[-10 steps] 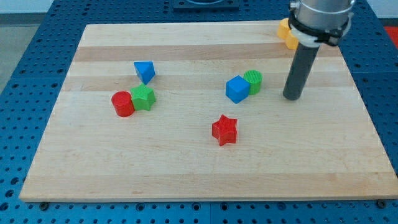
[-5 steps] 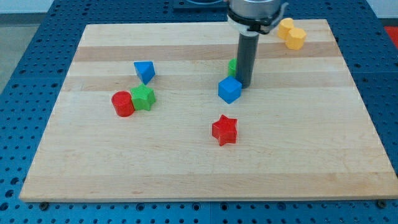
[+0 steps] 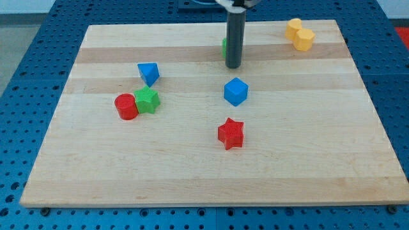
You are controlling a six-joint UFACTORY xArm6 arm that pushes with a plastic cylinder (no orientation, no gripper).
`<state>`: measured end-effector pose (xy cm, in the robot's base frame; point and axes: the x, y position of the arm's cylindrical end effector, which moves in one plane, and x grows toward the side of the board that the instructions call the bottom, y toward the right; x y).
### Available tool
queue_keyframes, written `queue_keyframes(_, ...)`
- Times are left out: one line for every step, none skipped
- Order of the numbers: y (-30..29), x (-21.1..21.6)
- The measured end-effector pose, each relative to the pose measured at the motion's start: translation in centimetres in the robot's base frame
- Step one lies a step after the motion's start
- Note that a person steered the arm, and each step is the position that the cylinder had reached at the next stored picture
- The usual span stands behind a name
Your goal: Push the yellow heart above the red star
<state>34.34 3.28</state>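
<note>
Two yellow blocks touch at the view's top right, one nearer the board's top edge and one just below and right of it; I cannot tell which is the heart. The red star lies below the board's middle. My tip stands near the top centre, far left of the yellow blocks and well above the red star. A green block is mostly hidden behind the rod, touching it.
A blue cube sits between my tip and the red star. At the left are a blue block, a red cylinder and a green star, the last two touching. The wooden board lies on a blue pegboard.
My tip swept from the right side to the left and toward the top. It pushed the green block away from the blue cube toward the top, and the cube shifted slightly left.
</note>
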Motion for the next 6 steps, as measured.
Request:
queue_keyframes(-1.8,3.0)
queue_keyframes(-1.9,5.9)
queue_keyframes(-0.9,8.5)
queue_keyframes(0.7,10.1)
queue_keyframes(2.1,12.4)
queue_keyframes(3.1,15.1)
